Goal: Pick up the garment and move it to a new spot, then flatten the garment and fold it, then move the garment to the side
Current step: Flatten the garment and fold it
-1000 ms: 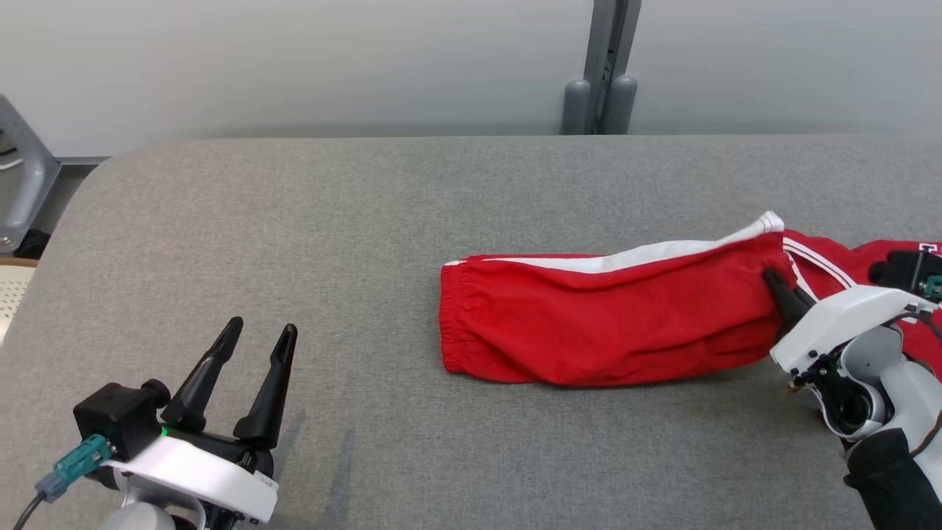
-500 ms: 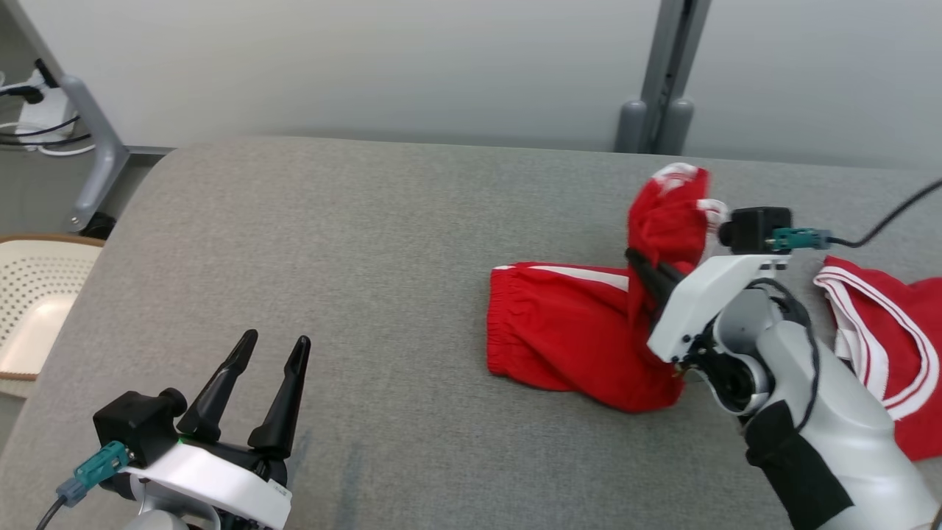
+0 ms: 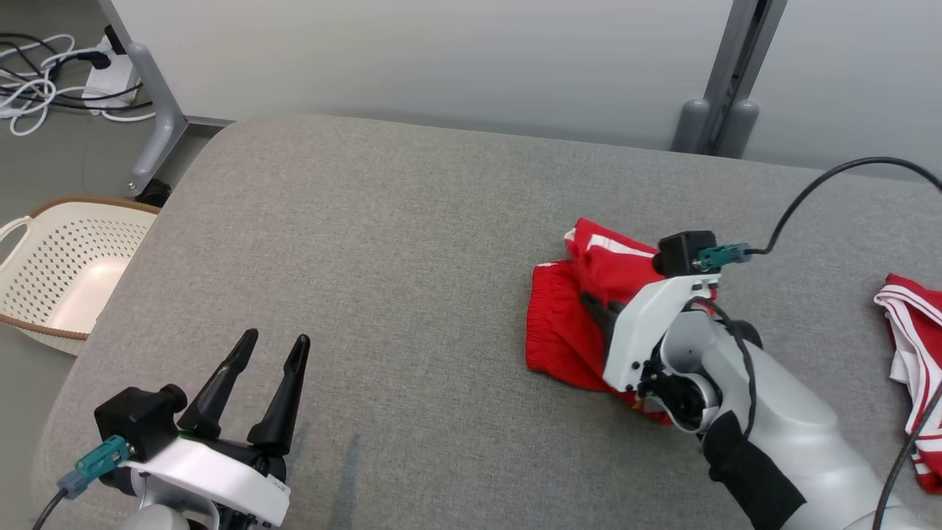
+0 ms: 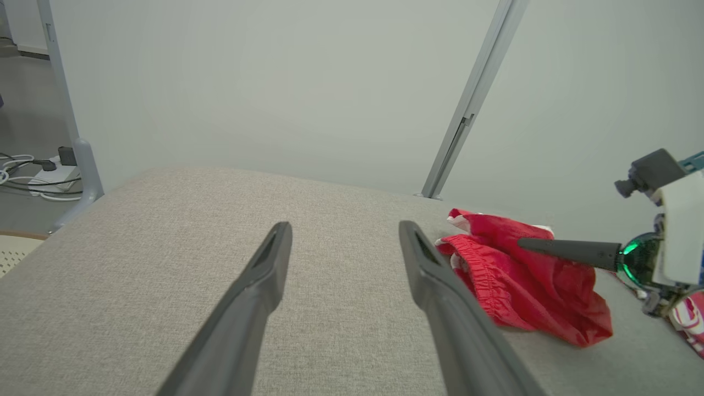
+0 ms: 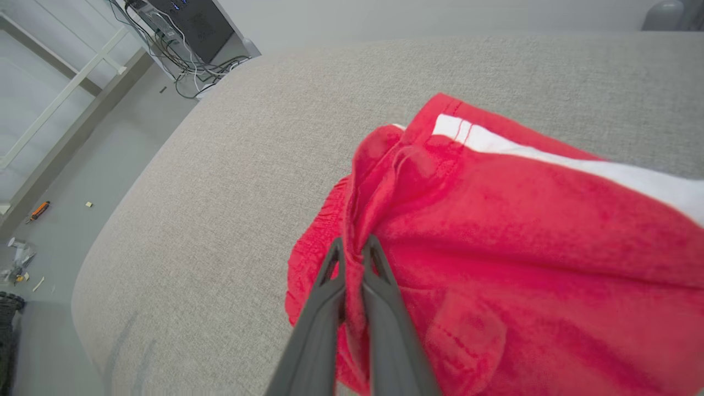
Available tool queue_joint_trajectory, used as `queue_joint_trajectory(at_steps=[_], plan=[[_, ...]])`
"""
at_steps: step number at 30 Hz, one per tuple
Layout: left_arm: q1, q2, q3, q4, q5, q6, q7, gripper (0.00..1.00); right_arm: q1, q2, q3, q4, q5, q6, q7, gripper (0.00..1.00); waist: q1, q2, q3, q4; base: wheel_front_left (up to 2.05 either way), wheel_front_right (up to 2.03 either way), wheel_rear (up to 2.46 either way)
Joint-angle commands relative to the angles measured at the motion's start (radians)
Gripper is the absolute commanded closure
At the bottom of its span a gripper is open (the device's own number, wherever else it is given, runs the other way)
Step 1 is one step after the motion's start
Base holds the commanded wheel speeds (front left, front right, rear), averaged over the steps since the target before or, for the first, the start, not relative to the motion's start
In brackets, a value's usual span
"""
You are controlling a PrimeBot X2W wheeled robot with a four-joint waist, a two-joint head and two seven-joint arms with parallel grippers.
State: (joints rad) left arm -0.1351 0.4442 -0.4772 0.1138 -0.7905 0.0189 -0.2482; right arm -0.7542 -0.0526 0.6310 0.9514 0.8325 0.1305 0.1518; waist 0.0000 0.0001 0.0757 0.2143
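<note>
While our right gripper (image 3: 591,303) reaches low over the grey padded table (image 3: 405,243), its two dark fingers (image 5: 385,308) are pressed together on a raised fold of the red garment (image 3: 563,335), pinching the cloth between them. In the right wrist view we see that fold standing up between the fingertips. The rest of the garment (image 5: 522,231) spreads out to the right under a white stripe. The garment lies bunched and doubled over on the right half of the table, its gathered elastic edge turned towards the table's left end. Our left gripper (image 3: 276,340) sits at the near left part of the table, well apart from the garment. Its fingers are spread wide with nothing between them, as the left wrist view shows plainly (image 4: 344,228). We cannot tell whether it touches the surface. A second red-and-white cloth (image 3: 912,324) lies at the table's right edge, apart from the garment. Beside the table's left end a cream perforated basket (image 3: 59,272) stands on the floor, and white cables (image 3: 37,81) lie further back.
</note>
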Motion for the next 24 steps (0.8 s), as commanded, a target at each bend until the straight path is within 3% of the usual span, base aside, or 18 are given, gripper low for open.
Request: queue_joint_trajectory(at_steps=[1, 2, 4, 5, 6, 7, 11, 16, 24], plan=[[-0.023, 0.002, 0.004, 0.005, 0.000, -0.002, -0.006, 0.00, -0.007, 0.001, 0.027, -0.011, 0.024, 0.001, -0.004, 1.00, 0.0000, -0.0001, 0.004, 0.001, 0.00, 0.00, 0.00], [-0.022, 0.003, 0.005, 0.007, 0.000, -0.004, -0.007, 0.00, -0.006, 0.001, 0.047, -0.018, 0.042, 0.001, -0.007, 1.00, 0.0000, -0.0001, 0.006, 0.000, 0.00, 0.00, 0.00], [-0.022, 0.004, 0.004, 0.011, 0.000, -0.006, -0.007, 0.00, -0.010, -0.001, 0.089, -0.027, 0.077, 0.001, -0.013, 0.91, 0.0000, -0.0001, 0.009, -0.005, 0.00, 0.00, 0.00], [-0.024, 0.003, 0.004, 0.012, 0.001, -0.008, -0.006, 0.00, -0.009, -0.001, 0.111, -0.035, 0.099, 0.001, -0.014, 0.60, 0.0000, -0.0001, 0.011, -0.007, 0.00, 0.00, 0.00], [-0.026, 0.002, 0.004, 0.013, 0.001, -0.008, -0.006, 0.00, -0.010, -0.001, 0.128, -0.043, 0.120, 0.001, -0.020, 0.05, 0.0000, -0.0001, 0.011, -0.010, 0.00, 0.00, 0.00], [-0.028, 0.002, 0.004, 0.014, 0.001, -0.008, -0.006, 0.00, -0.013, -0.001, 0.145, -0.051, 0.140, 0.001, -0.029, 0.00, 0.0000, -0.0001, 0.012, -0.014, 0.00, 0.00, 0.00], [-0.025, 0.005, 0.010, 0.015, 0.001, -0.007, -0.009, 0.00, -0.026, -0.001, 0.199, -0.072, 0.202, 0.001, -0.087, 0.00, 0.0000, -0.0001, 0.005, -0.033, 0.00, 0.00, 0.00], [0.005, 0.000, 0.026, 0.005, 0.008, 0.006, -0.012, 0.00, -0.048, -0.002, 0.201, -0.078, 0.212, 0.001, -0.241, 0.00, 0.0000, -0.0001, -0.021, -0.062, 0.00, 0.00, 0.00], [0.055, -0.006, 0.058, -0.018, 0.030, 0.027, -0.016, 0.00, -0.012, -0.118, 0.149, -0.069, 0.174, 0.000, -0.385, 0.00, 0.0000, -0.0001, -0.057, -0.113, 0.00, 0.00, 0.00]])
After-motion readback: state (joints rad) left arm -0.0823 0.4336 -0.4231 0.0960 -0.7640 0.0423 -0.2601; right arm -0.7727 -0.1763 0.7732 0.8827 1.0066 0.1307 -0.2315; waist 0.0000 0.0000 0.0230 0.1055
